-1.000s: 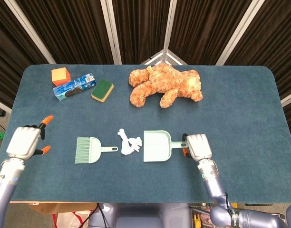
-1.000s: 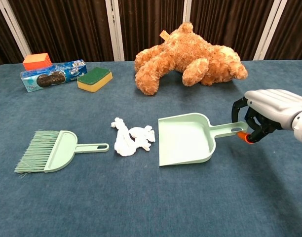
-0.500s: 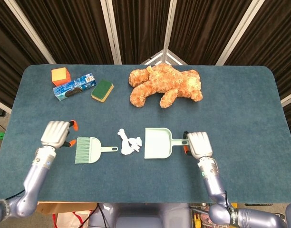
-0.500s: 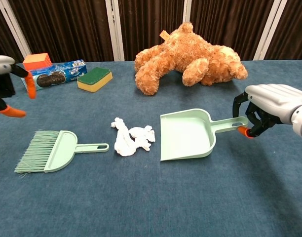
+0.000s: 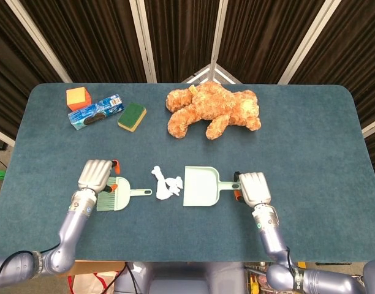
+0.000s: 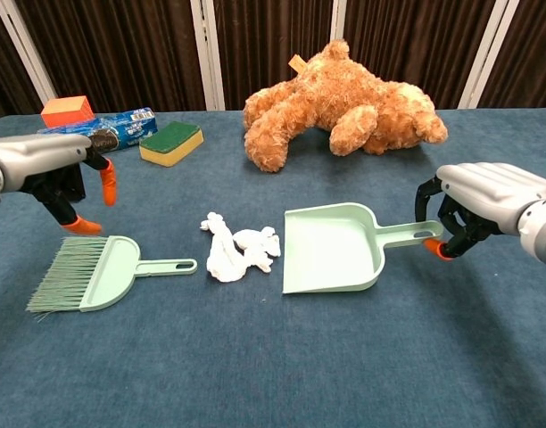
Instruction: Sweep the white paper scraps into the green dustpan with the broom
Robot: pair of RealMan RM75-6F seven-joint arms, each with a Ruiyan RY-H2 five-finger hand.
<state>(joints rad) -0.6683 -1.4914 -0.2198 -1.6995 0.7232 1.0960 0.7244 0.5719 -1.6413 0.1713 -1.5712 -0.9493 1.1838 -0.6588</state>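
White paper scraps (image 5: 165,183) (image 6: 236,250) lie bunched in the middle of the blue table. Just right of them is the green dustpan (image 5: 200,186) (image 6: 332,249), its mouth facing the scraps. My right hand (image 5: 253,187) (image 6: 483,205) grips the dustpan's handle at its right end. The green broom (image 5: 116,193) (image 6: 99,274) lies flat to the left of the scraps, bristles pointing left. My left hand (image 5: 95,175) (image 6: 45,169) hovers over the broom's bristle end, its fingers apart and holding nothing.
A brown teddy bear (image 5: 212,110) (image 6: 340,102) lies behind the dustpan. At the back left sit an orange block (image 5: 78,97), a blue biscuit packet (image 5: 95,111) and a green and yellow sponge (image 5: 132,116). The table's near edge runs just below both forearms.
My left hand has travelled right from the table's left edge to above the broom. The dustpan has stayed almost still in my right hand.
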